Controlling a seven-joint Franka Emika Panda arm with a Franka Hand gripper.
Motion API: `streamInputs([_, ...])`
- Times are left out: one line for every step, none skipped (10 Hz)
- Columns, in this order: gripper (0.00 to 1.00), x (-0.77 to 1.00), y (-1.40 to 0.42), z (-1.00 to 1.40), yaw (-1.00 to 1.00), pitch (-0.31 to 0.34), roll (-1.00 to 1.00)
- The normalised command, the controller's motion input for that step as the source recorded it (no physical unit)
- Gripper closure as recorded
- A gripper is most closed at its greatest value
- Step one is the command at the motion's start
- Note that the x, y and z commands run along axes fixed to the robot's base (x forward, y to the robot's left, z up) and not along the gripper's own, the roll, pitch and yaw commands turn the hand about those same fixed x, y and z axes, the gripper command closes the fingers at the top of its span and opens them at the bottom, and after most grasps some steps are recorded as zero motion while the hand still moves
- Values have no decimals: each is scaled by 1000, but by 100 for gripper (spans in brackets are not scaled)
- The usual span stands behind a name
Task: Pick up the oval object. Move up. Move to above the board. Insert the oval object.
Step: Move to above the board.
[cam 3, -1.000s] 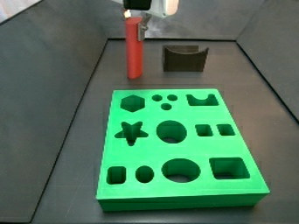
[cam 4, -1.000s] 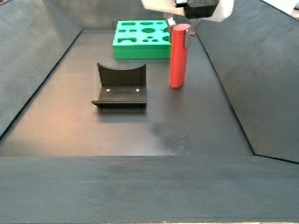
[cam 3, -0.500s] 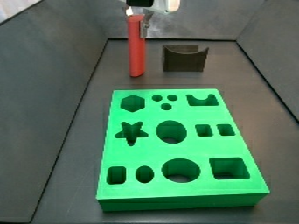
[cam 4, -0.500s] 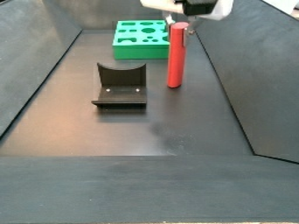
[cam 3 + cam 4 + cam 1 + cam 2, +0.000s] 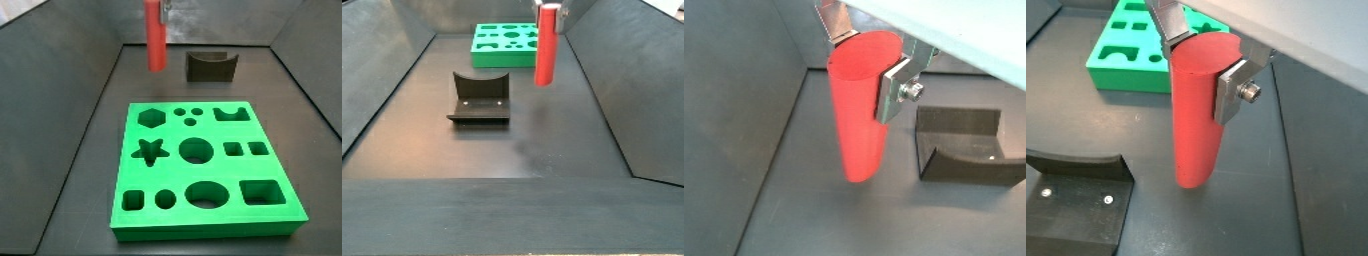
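Gripper (image 5: 869, 62) clamped on the upper end of the red peg (image 5: 859, 110), peg upright with long axis vertical, lower end hanging clear above the floor, beside the fixture (image 5: 966, 148), green board (image 5: 205, 169) well apart.

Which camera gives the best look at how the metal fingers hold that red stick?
Both wrist views do: the gripper shows close up, its silver fingers clamped on the upper part of the oval object, which hangs upright. Both side views show the whole oval object lifted off the floor, but the gripper is mostly cut off at the frame's top.
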Motion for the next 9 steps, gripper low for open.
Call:
streamInputs([100, -250, 208, 1000, 668, -329, 152])
streamInputs([100, -263, 204, 1000, 600, -315, 148])
streamInputs([100, -263, 170, 1000, 485, -295, 129])
streamInputs([100, -224, 130, 1000, 279, -224, 70])
streamInputs([100, -195, 123, 1000, 170, -147, 16])
streamInputs([100, -125, 81, 831, 86, -58, -51])
streamInputs([100, -83, 52, 651, 50, -22, -86])
streamInputs([100, -56, 33, 488, 21, 3, -107])
streamInputs([100, -33, 23, 333, 1, 23, -128])
